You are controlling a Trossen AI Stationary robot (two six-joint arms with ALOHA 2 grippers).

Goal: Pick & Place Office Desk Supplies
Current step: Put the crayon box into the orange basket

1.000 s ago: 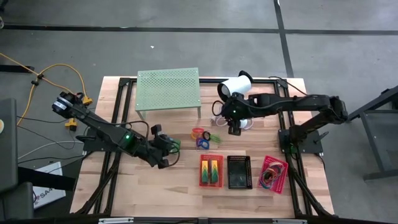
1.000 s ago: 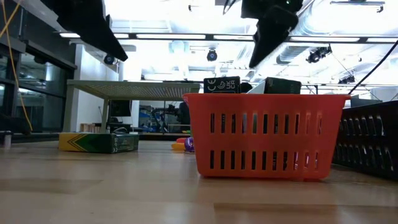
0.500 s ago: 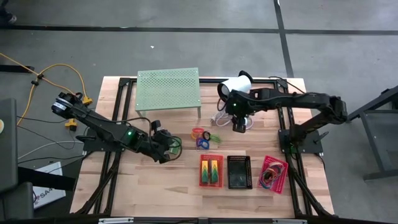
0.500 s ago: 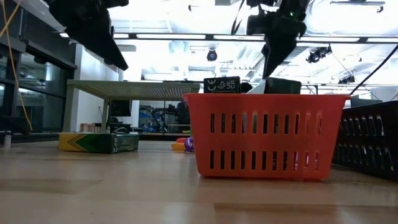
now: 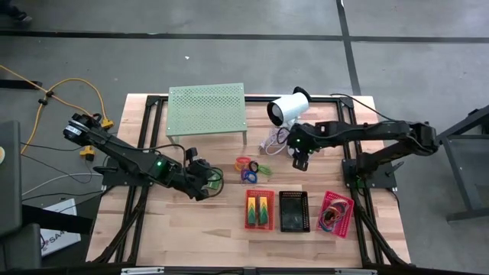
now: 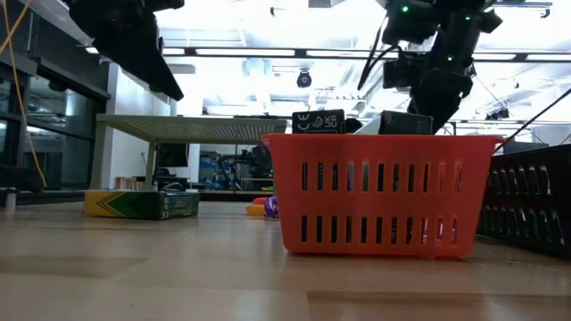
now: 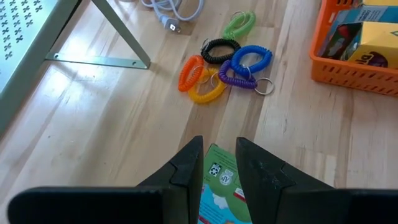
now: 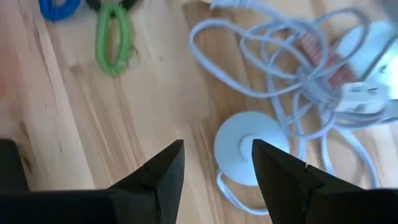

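A wooden table is carrying everything. Lying on it are coiled loops at centre, a perforated stand at twelve o'clock, and red, black and pink baskets toward five o'clock.

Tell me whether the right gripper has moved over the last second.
Yes. In the high view the right gripper has shifted toward the table's right side, away from the pale-green stand.

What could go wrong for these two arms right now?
The right gripper hangs open over a tangle of white cable, so its fingers might snag it. The left gripper hovers above a green pack beside the coiled loops; a misjudged reach might nudge the pack into the loops.
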